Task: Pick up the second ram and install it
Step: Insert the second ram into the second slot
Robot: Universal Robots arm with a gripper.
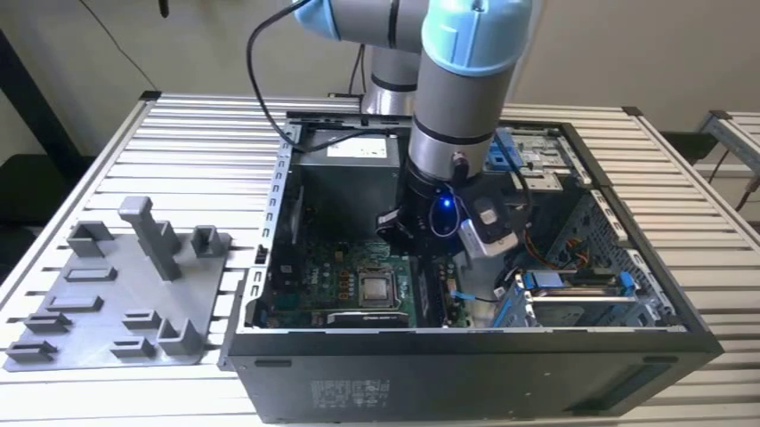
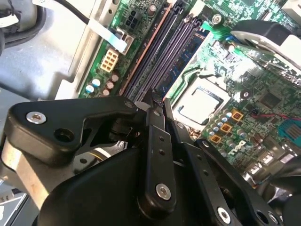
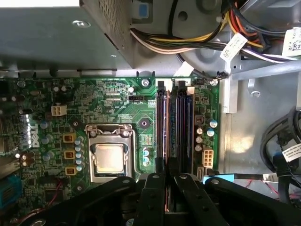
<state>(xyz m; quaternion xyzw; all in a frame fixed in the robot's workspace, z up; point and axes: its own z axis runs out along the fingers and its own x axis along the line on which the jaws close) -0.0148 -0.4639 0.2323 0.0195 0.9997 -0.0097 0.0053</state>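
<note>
On one slatted metal table (image 1: 142, 133), one black desktop computer case (image 1: 475, 374), side open and insides exposed. Reaching down into it from above, one grey and pale-blue robot arm (image 1: 457, 98), wrist lit by a small blue light. Beside the case, toward the exterior view's left, one flat grey plastic tray (image 1: 107, 329) with upright posts, lying flat on the slats.

On the case floor, one green motherboard (image 3: 108, 103), with one square silver processor (image 3: 109, 157) in its socket. Next to the socket, a bank of long memory slots (image 3: 184, 127), four as far as can be counted, running side by side. Standing on edge along the slot nearest the processor, the second ram (image 3: 164, 132), seen edge-on as one thin dark strip leading straight into the gap between the fingers.

Over one end of that strip in both wrist views, the gripper (image 3: 167, 175) (image 2: 155, 104): two black fingers (image 3: 155, 186) drawn narrow, pinching the stick's thin edge from either side, one finger toward the processor, the other toward the remaining slots. Cannot tell whether seated fully in the slot or held just above it. Alongside the socket, three small orange square components (image 3: 69, 154) in a row.
</note>
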